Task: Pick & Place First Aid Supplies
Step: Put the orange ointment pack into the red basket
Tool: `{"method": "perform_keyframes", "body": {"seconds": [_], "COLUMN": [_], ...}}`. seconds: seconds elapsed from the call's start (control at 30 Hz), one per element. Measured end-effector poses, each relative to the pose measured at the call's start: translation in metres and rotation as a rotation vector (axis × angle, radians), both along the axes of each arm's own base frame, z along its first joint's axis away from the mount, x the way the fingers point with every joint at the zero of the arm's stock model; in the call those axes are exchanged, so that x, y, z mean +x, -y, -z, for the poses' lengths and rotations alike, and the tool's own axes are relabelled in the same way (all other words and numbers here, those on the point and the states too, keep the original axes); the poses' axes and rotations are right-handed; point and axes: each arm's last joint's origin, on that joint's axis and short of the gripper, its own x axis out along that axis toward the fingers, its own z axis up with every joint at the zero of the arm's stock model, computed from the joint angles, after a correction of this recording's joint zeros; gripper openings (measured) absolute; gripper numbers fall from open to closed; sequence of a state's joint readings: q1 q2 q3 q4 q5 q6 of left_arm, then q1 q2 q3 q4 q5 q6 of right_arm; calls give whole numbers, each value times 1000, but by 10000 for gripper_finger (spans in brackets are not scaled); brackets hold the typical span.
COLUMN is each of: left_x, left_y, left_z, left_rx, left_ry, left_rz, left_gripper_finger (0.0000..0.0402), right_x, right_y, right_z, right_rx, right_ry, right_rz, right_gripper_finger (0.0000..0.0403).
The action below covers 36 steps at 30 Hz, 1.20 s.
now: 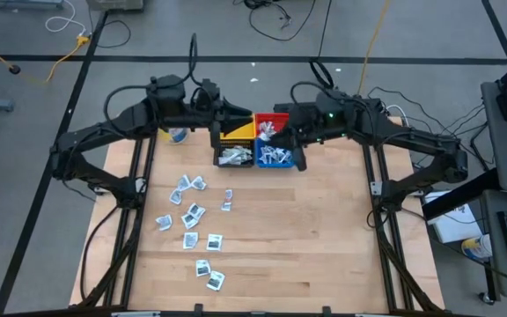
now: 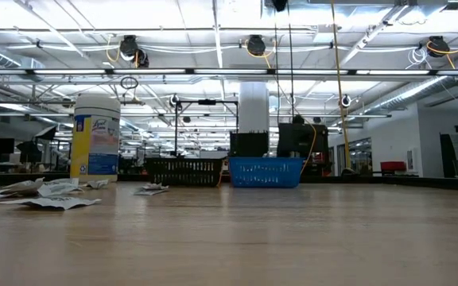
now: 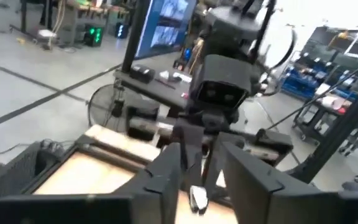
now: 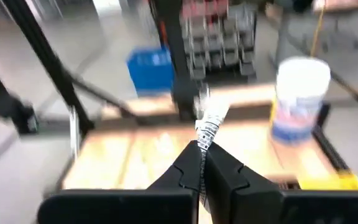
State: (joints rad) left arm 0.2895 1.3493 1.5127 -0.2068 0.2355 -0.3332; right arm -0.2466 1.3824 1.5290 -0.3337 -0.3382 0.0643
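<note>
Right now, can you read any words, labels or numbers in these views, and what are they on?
None read for certain.
Jar: yellow and blue label with print, too small to read.
Packets: dark marks, too small.
Packet in the right gripper: dark printed lines, blurred.
Screen in the left wrist view: blue display, blurred.

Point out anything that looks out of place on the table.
About a dozen packets lie scattered loose on the wood at the table's left-centre, outside the bins, some overlapping and crumpled. Nothing looks spilled or damaged.
</note>
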Motion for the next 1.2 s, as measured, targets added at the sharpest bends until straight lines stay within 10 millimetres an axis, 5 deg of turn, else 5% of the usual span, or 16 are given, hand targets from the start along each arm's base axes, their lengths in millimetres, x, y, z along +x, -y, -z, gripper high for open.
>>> {"method": "perform_keyframes", "body": {"seconds": [0.3,0.67,1.2], "left_x": [-6,-5,-5], "left_y": [2,4,3], "left_z": [-2,-1,0], "left_rx": [4,-46,-24], "left_ry": [-10,-12,-20], "left_rz": [15,84,77], "left_gripper_finger": [184,180,177], "right_x": [5,12,20], "right_y": [9,34,153], "right_z": [25,67,117], "right_rx": [-73,-175,-350], "right_ry": [-417,-740,-784], "right_rz": [8,-10,209], "right_gripper_finger": [1,0,0]}}
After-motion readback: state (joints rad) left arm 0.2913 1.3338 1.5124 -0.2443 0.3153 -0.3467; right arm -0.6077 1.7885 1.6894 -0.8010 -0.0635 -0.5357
